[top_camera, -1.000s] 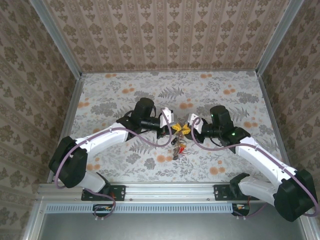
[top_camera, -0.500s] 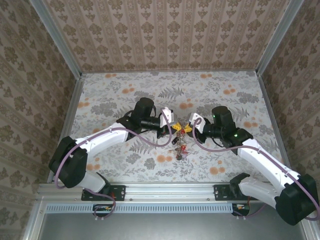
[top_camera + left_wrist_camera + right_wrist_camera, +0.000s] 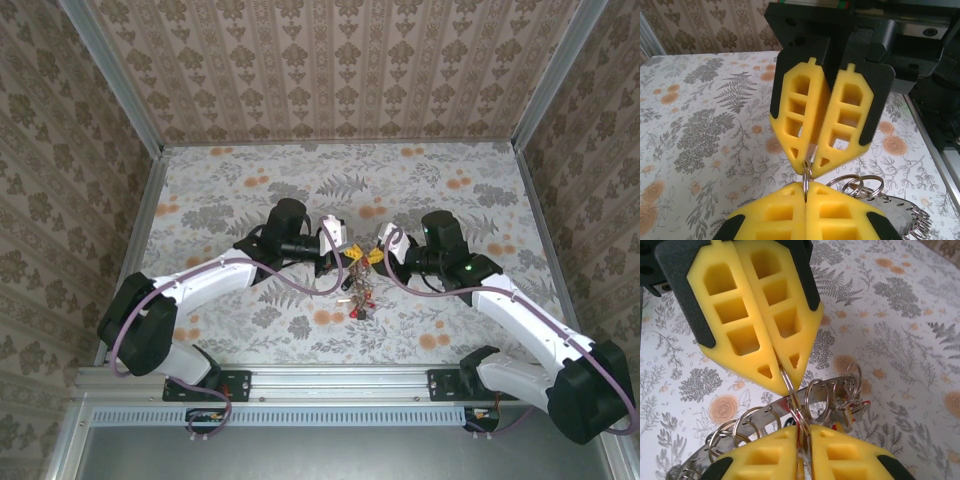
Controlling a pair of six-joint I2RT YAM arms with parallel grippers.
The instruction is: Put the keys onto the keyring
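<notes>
at table centre, tip to tip: left gripper (image 3: 347,258) and right gripper (image 3: 376,257) meet nose-on, raised above the floral-print tabletop (image 3: 450,200).

step in hand, my read: threading stage. both are working one small thin wire split ring (image 3: 805,179), either prying it or feeding it round. neither is fetching a loose key.

fingers: the left's yellow foam pads (image 3: 745,310) are pressed together and clamped on that wire ring. the right's pads are slightly apart, with what looks like the same ring sitting loose between them.

task things: large flat grey metal keyring (image 3: 905,214) with a toothed rim sits just beside and below the pinch point, off the table, with several more wire rings looped through it. the bunch of small keys (image 3: 358,298), mostly red-headed, shows just near-side of the grippers in the top view. looks like it dangles from the ring; can't tell if it touches the table.

next move, judgement: one side holds firm while the other makes a tiny, slow twist or slide to walk the wire along. the wire is thin and springy and the pads are soft, so slip risk is high.

pose: both arms reach in from the near-edge bases with elbows bent outward and forearms converging. wrists are turned so the fingers point roughly level at each other.
</notes>
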